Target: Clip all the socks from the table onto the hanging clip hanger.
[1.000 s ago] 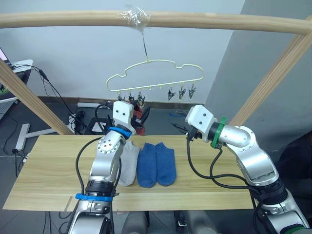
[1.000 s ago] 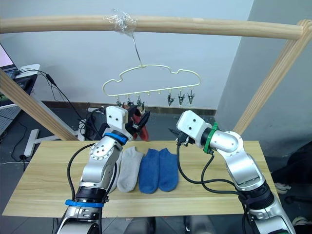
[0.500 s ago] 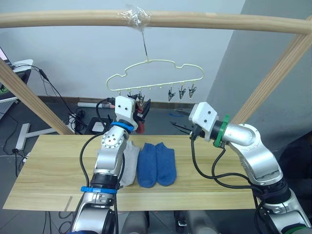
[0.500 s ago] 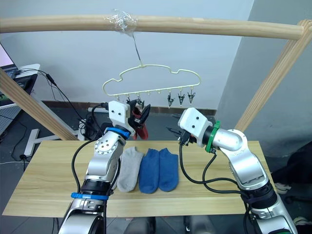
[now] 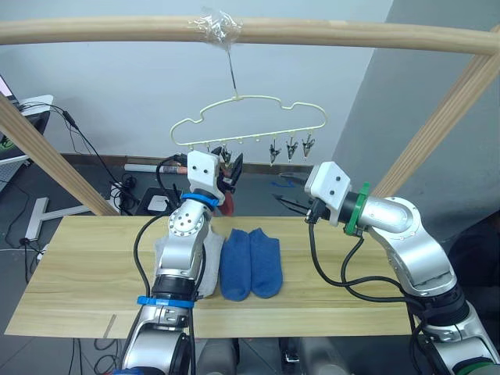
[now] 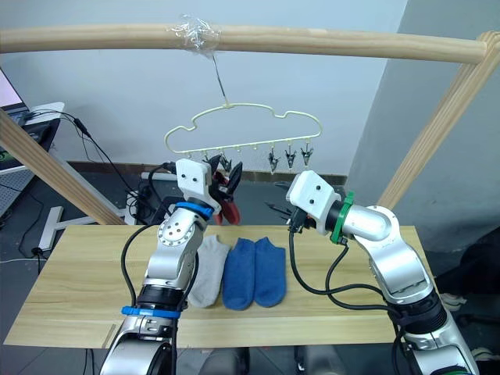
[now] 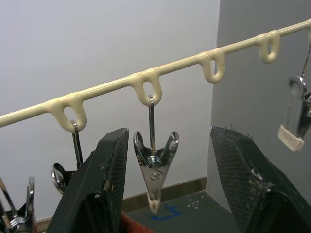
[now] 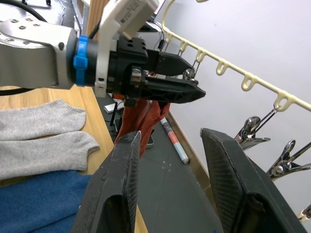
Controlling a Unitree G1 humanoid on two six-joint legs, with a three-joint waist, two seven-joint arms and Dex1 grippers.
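The clip hanger (image 5: 248, 121) hangs by its hook from a round wooden pole (image 5: 250, 33) above the table (image 5: 86, 273). Six small metal clips can be counted along its bottom wire — three bunched on the left and three on the right.

The left gripper (image 5: 231, 169) is lifted up right under the left clips. Its two black fingers (image 7: 99, 194) stand apart in the left wrist view, with one clip (image 7: 154, 167) hanging between them, and a bit of rust red cloth shows low between the fingers. In the right wrist view, rust red socks (image 8: 142, 120) hang down under that gripper. It looks like two of them, though the count is hard to be sure of, and the gripper is not holding them.

The right gripper (image 8: 170, 184) is up in the air, a little to the right of the left one, pointing toward it. Its fingers are partly open with nothing in them.

Four socks lie flat on the table, side by side — two grey socks (image 6: 206, 269), partly hidden behind the left arm, and two blue socks (image 5: 251, 262) touching each other just to their right.
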